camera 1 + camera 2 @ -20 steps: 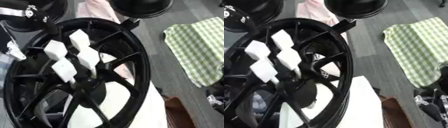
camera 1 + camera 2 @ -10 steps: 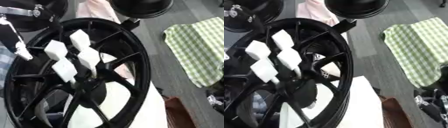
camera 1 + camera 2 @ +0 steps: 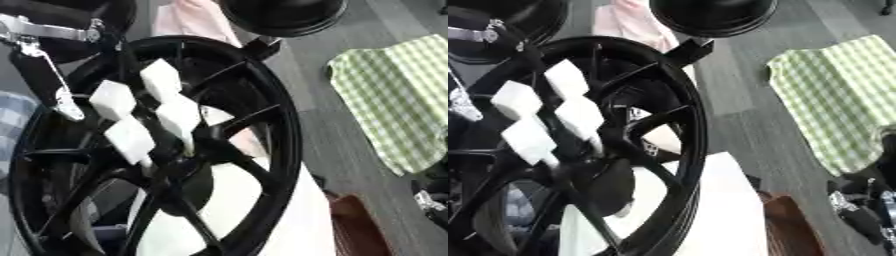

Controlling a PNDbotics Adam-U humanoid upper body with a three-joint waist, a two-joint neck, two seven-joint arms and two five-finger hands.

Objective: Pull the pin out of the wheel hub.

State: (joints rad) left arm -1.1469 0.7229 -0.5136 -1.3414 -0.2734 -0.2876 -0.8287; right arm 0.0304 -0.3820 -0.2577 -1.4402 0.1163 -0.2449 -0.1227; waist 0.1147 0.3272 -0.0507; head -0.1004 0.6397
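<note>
In the left eye view, the large black spoked wheel hub (image 3: pixel 175 150) lay over a white surface (image 3: pixel 289 220), its face turned toward the camera — presumably so the centre could be reached. Four white block-headed pins (image 3: pixel 179 117) stuck out around the centre. The robot's left hand (image 3: pixel 48 85) hung at the hub's upper left rim; whether it was clenched or released I cannot tell. In the right eye view, the right hand (image 3: pixel 859 212) rested low at the right edge, apparently idle — its fingers unreadable. A green checked cloth (image 3: pixel 837 95) lay on the grey floor, well apart.
</note>
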